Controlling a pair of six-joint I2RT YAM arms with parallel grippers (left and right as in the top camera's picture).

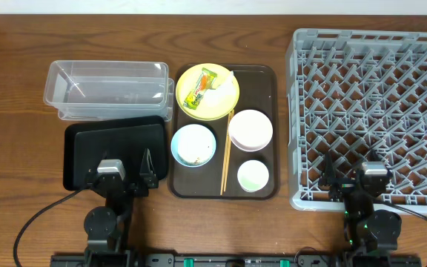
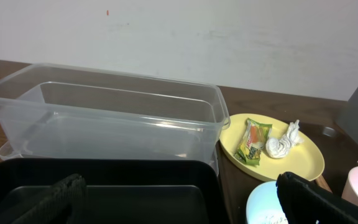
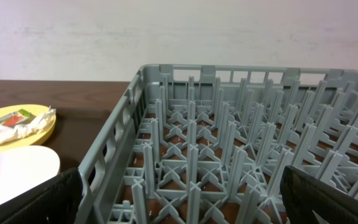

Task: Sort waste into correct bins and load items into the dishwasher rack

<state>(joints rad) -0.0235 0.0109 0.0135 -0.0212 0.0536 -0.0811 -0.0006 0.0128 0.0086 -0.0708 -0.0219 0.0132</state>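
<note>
The plate [image 1: 218, 108] is yellow, the wrapper [image 1: 201, 89] yellow-green, the bowl [image 1: 183, 142] light blue, the tray [image 1: 110, 141] black, the rack [image 1: 376, 96] grey

Wood tbl [image 1: 13, 44] w/ clear tub [image 1: 106, 85], blk tray [image 1: 84, 144], brown tray [image 1: 267, 81], grey rack [image 1: 376, 96].

Even, soft indoor light — faint shadows, mild glare on the clear tub [image 2: 104, 118].

Brown serving tray [image 1: 262, 90], wooden table [image 1: 21, 44]
</note>
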